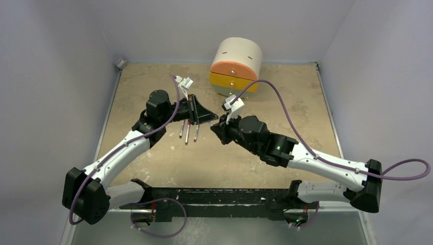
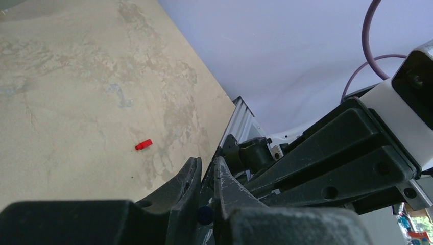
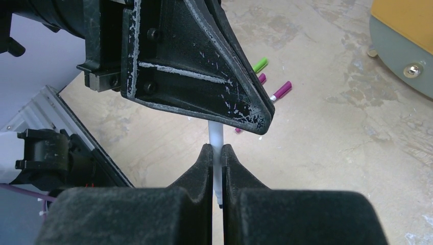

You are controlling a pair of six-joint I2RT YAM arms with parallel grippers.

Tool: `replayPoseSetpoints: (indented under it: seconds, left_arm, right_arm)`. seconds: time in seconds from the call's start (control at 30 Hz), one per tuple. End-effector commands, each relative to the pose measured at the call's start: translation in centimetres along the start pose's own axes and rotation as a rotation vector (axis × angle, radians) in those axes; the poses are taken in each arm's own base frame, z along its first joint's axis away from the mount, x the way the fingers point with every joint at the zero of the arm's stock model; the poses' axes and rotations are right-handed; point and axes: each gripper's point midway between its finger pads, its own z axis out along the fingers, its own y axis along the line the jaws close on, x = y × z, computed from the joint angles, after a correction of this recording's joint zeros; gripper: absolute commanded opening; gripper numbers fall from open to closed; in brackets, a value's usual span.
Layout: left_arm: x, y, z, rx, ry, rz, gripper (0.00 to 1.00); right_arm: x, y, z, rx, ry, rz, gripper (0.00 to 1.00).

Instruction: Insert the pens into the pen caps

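Reaching inward toward each other: right tool (image 3: 217, 151) pinching a pen (image 3: 216, 135), left tool (image 2: 207, 163) closed.

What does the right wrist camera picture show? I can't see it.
The right gripper has its jaws shut on a white pen, whose top end hides behind the black left gripper. Behind them, three capped pens lie on the tan table, with a yellow box at the top right.
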Motion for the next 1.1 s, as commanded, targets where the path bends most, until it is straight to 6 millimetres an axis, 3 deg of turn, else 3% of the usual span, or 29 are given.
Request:
replayPoseSetpoints:
  seconds: [0.0,0.23,0.43,0.6,0.73,1.07]
  left_arm:
    - [-1.1,-0.9,-0.3,0.029,-0.036,0.041,0.00]
    - [-4.0,-2.8,0.3,0.125,-0.168,-0.070,0.00]
    - [-7.7,-4.8,-0.8,0.215,-0.385,-0.102,0.00]
    - [-10.2,-9.8,-4.1,0.471,-0.552,-0.129,0.00]
    - [-10.7,-12.4,-5.4,0.609,-0.553,-0.128,0.00]
    - [-9.7,-13.1,-5.7,0.598,-0.515,-0.095,0.00]
  right_arm:
    - [-2.4,-1.2,-1.3,0.055,-0.086,0.043,0.00]
    - [-4.8,-0.9,-2.9,0.020,-0.190,0.104,0.32]
    - [-7.1,-0.2,-5.8,-0.089,-0.344,0.216,0.43]
    - [-9.3,0.1,-7.3,-0.137,-0.449,0.261,0.53]
    - [-10.8,0.5,-8.0,-0.165,-0.505,0.258,0.57]
    - [-13.6,2.8,-9.0,-0.277,-0.566,0.200,0.55]
